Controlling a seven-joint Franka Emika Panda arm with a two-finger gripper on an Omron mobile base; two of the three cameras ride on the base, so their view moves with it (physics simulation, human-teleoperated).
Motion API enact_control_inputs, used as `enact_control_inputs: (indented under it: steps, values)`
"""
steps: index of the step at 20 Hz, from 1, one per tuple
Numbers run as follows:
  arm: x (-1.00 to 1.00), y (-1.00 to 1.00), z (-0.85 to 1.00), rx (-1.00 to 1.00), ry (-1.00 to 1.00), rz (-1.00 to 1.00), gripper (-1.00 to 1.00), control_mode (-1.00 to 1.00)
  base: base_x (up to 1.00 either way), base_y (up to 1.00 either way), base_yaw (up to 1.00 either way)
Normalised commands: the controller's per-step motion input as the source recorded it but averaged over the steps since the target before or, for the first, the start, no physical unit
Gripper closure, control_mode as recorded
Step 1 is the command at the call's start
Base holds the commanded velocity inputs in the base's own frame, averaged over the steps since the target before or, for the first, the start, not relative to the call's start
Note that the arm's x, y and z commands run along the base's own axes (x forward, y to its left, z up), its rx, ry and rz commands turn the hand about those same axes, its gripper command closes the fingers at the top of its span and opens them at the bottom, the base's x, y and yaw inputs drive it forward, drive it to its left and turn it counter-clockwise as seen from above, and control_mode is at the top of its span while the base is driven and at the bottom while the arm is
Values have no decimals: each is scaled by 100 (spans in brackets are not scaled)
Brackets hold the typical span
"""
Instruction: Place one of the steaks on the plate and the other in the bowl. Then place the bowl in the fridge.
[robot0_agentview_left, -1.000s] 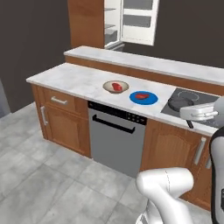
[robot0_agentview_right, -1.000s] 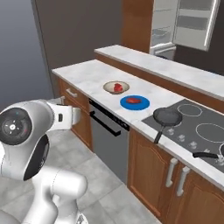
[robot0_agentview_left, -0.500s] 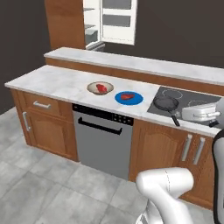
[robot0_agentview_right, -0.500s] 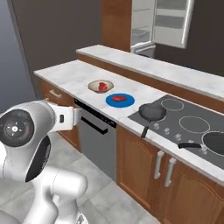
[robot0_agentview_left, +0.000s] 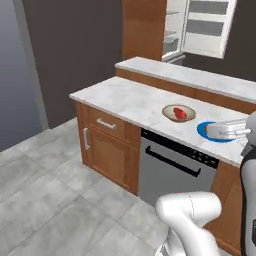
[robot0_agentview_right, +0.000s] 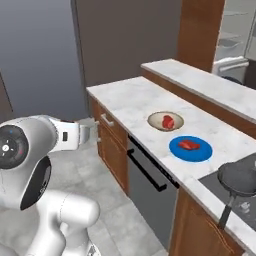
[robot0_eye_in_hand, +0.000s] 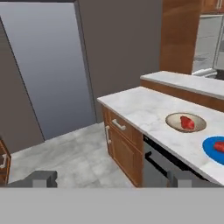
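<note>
Gripper (robot0_eye_in_hand: 109, 179) open; right base view shows plate's (robot0_agentview_right: 176, 148) steak (robot0_agentview_right: 188, 145).

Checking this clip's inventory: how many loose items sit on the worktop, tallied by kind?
Steaks: 2, one in the bowl, one on the plate
Bowl: 1
Plate: 1
Frying pans: 2
Total: 6

walls (robot0_eye_in_hand: 122, 48): dark grey | floor (robot0_agentview_left: 45, 195): grey tiles | cabinets (robot0_agentview_left: 107, 150): wood (marble counter (robot0_agentview_left: 130, 102))
</note>
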Motion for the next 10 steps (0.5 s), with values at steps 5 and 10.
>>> enact_control_inputs:
  steps: [5, 10]
  values:
    - [0, 0, 0, 0, 0, 0, -100, 100, 100, 2, 63]
    - [0, 0, 0, 0, 0, 0, -100, 100, 99, 0, 53]
